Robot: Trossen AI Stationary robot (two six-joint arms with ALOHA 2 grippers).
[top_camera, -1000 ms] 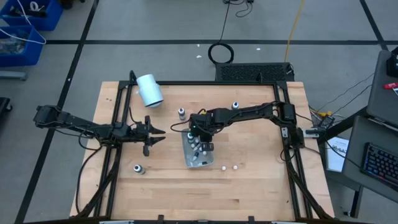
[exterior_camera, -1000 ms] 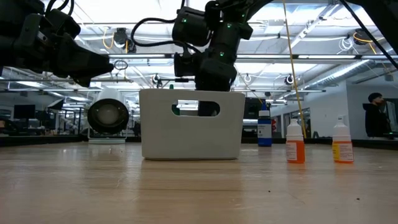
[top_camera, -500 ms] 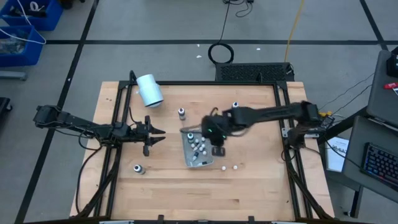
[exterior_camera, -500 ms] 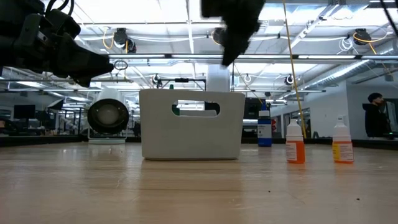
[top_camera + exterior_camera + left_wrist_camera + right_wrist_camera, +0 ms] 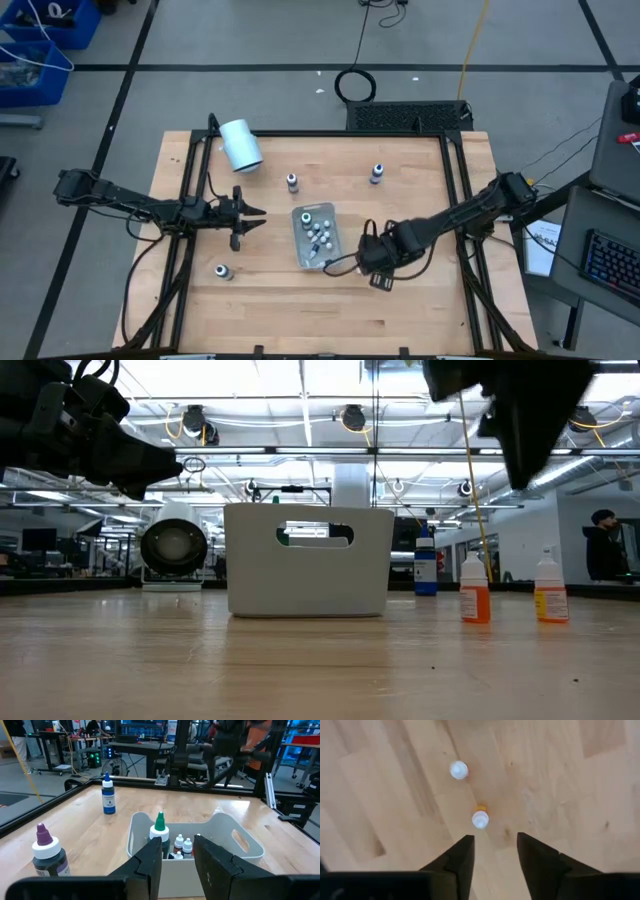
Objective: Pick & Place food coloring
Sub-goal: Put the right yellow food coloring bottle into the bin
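Right claw (image 5: 382, 280) open, empty

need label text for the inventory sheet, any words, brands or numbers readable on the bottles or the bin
No text can be read in any view.
Blue bottle: label too blurred to read.
Orange bottles: labels too small to read.
Purple-topped bottle: no legible print.
White bin: plain, no markings.

Food coloring bottles (image 5: 318, 236): several upright, clustered in tray, frame centre. Loose ones upright on wood: purple-topped (image 5: 291, 181) upper centre, blue-topped (image 5: 377, 173) upper right of centre, dark-topped (image 5: 222, 270) lower left. Two orange-bodied, white-capped (image 5: 475, 590) low view, right.
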